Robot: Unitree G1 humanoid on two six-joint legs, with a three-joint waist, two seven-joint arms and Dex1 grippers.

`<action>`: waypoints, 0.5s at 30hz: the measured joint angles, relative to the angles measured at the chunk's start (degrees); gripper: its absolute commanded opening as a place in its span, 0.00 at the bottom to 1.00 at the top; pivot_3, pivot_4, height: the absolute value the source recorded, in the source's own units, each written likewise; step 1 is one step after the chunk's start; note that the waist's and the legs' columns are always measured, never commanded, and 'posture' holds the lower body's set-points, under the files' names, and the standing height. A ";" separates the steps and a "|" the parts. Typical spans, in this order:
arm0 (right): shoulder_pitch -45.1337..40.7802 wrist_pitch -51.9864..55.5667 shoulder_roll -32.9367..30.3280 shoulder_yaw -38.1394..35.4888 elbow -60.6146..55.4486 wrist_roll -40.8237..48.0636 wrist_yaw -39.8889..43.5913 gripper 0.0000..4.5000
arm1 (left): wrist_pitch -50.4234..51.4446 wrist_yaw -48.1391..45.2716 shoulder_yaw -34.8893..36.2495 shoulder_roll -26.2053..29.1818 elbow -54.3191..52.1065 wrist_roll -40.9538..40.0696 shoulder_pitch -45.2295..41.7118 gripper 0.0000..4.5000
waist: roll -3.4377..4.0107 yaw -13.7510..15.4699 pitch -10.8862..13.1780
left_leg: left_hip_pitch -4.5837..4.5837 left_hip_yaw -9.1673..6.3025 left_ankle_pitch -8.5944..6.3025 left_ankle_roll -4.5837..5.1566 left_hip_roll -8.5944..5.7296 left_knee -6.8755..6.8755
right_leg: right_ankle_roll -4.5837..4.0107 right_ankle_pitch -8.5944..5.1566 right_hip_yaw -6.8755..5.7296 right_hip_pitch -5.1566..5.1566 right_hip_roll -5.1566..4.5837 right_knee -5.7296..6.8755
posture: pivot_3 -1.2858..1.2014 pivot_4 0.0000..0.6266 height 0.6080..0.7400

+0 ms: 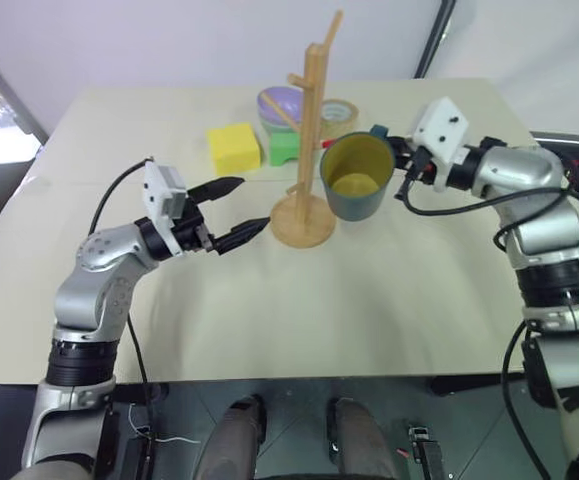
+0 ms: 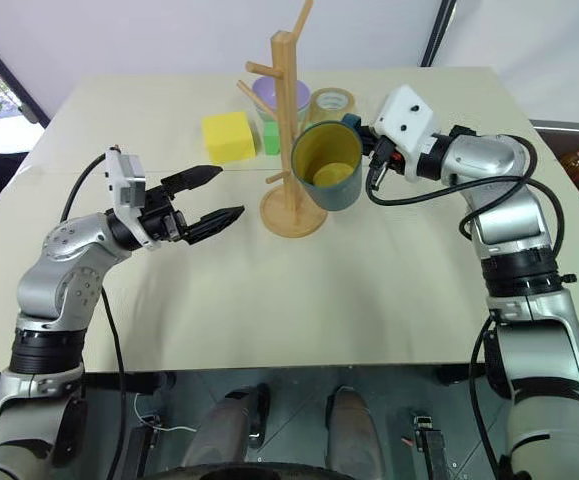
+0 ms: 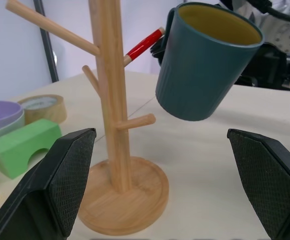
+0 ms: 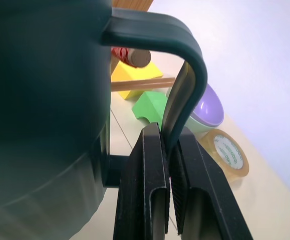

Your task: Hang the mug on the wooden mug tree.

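Note:
The teal-blue mug, yellow inside, hangs tilted in the air just right of the wooden mug tree, close to its lower pegs but apart from them. My right gripper is shut on the mug's handle, reaching in from the right. The mug tree stands upright on its round disc base mid-table. My left gripper is open and holds nothing; it hovers left of the tree's base and points toward it. In the left wrist view the tree and the mug stand between its two pads.
Behind the tree lie a yellow block, a green block, a purple bowl and a roll of tape. A red-tipped stick shows behind the mug. The beige table is bare in front.

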 measured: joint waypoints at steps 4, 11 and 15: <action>-2.20 -2.46 1.09 0.20 4.87 -1.39 1.92 0.01 | 0.58 0.96 0.55 0.39 -1.06 -1.03 0.18 1.00 | 0.00 -0.22 0.00 | 0.03 0.03 0.00 -0.01 0.02 0.00 | 0.00 0.02 0.02 -0.03 0.04 0.04 | 0.52 0.24 1.00; -6.07 -4.97 4.14 1.81 10.19 -3.77 3.69 0.01 | 0.86 1.99 1.27 0.41 -1.43 -1.82 0.28 1.00 | 0.00 -0.16 0.00 | 0.03 0.03 0.04 -0.06 0.03 0.00 | 0.00 0.04 0.04 -0.09 0.07 0.15 | 0.52 0.24 1.00; -7.90 -5.89 5.14 2.15 12.69 -4.75 4.32 0.01 | 0.85 2.14 1.25 0.41 -1.46 -1.82 0.31 1.00 | 0.00 -0.17 0.00 | 0.04 0.04 0.04 -0.07 0.03 -0.01 | 0.00 0.05 0.05 -0.10 0.08 0.15 | 0.52 0.24 1.00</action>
